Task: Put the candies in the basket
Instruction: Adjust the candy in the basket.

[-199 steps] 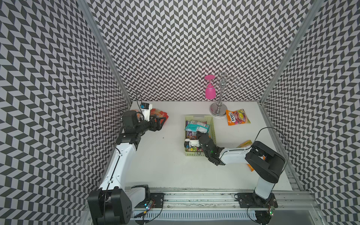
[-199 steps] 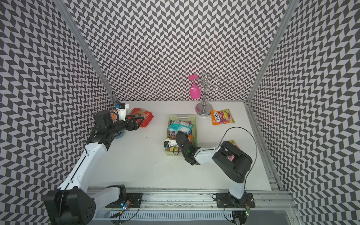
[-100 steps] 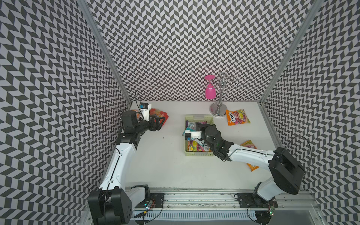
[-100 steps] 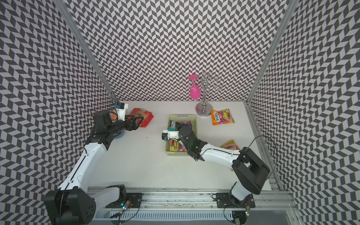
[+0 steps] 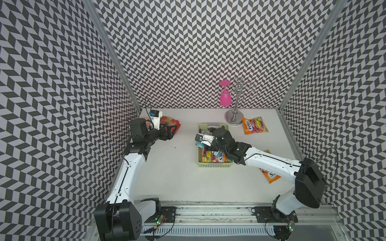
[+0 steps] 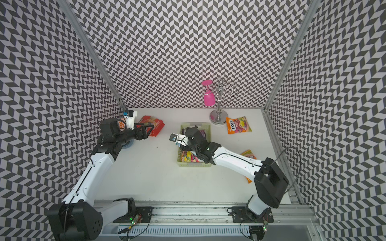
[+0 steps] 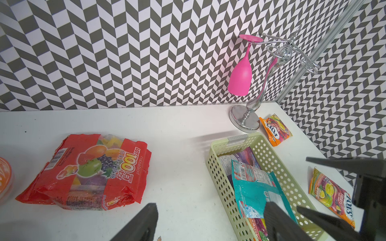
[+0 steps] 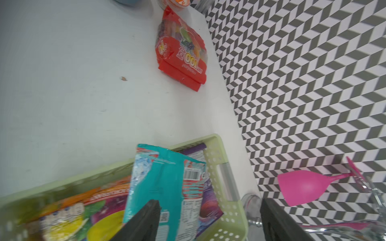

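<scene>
The pale green basket (image 5: 215,165) (image 6: 195,165) (image 7: 221,177) (image 8: 228,224) stands mid-table. Inside it lie a teal candy bag (image 7: 254,187) (image 8: 158,179), a purple bag (image 7: 248,155) (image 8: 208,206) and an orange-and-purple bag (image 5: 211,157) (image 6: 189,158). My right gripper (image 5: 213,129) (image 6: 192,127) (image 8: 208,219) hangs open over the basket's far end, gripping nothing. My left gripper (image 5: 171,130) (image 6: 149,129) (image 7: 208,225) is open and empty beside a red candy bag (image 6: 154,123) (image 7: 89,171) (image 8: 183,54) at the back left. Two orange bags lie on the table: one (image 5: 254,125) (image 6: 238,125) (image 7: 275,129) by the rack, one (image 5: 270,176) (image 6: 248,154) (image 7: 332,194) under my right arm.
A pink glass (image 5: 225,98) (image 7: 240,79) hangs on a silver rack (image 5: 235,119) (image 6: 218,119) at the back wall, close behind the basket. An orange patterned bowl (image 7: 4,179) and a blue bowl (image 6: 127,144) sit under my left arm near the left wall.
My right gripper has risen over the basket and its jaws have opened. The right elbow has swung out to the right. The left arm has not moved.
</scene>
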`<move>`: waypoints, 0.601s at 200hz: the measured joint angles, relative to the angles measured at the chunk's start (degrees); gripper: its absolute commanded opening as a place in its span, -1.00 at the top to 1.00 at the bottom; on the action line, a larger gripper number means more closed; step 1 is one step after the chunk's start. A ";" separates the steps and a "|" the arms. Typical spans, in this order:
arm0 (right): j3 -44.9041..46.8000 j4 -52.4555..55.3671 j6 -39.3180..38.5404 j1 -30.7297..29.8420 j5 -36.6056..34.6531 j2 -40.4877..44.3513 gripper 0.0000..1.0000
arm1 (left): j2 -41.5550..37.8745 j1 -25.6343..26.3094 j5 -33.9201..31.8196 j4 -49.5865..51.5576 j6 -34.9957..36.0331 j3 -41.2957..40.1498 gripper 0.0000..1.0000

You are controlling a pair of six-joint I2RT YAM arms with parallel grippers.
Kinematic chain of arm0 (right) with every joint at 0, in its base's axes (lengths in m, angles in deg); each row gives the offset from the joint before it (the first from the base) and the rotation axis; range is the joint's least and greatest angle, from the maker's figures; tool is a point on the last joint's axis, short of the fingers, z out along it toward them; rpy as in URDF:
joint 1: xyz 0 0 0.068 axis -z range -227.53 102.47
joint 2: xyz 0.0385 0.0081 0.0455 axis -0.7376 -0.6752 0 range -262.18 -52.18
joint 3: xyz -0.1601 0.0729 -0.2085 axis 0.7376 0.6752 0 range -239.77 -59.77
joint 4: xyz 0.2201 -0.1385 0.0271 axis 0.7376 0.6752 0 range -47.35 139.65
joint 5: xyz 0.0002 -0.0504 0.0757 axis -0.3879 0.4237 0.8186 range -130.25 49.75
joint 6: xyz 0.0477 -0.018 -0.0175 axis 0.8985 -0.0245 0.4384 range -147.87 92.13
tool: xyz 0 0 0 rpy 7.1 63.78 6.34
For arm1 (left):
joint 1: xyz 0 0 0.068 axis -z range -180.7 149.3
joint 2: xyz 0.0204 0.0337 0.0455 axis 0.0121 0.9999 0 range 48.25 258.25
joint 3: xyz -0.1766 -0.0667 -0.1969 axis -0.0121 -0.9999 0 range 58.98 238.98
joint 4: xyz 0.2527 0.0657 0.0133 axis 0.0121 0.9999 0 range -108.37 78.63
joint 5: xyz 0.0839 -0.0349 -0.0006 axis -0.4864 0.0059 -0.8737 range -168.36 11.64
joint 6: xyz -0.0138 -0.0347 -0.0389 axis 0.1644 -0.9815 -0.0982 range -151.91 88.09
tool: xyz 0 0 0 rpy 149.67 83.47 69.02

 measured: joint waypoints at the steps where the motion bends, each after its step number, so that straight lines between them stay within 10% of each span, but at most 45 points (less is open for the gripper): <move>1: -0.04 0.15 0.28 -0.11 -0.13 -0.11 -0.58 | 0.00 0.00 0.00 0.00 -0.02 0.00 -0.68; 120: -11.39 18.25 24.98 -1.51 -6.51 -16.59 -0.36 | 0.00 -0.09 0.79 0.00 -0.07 0.00 -0.68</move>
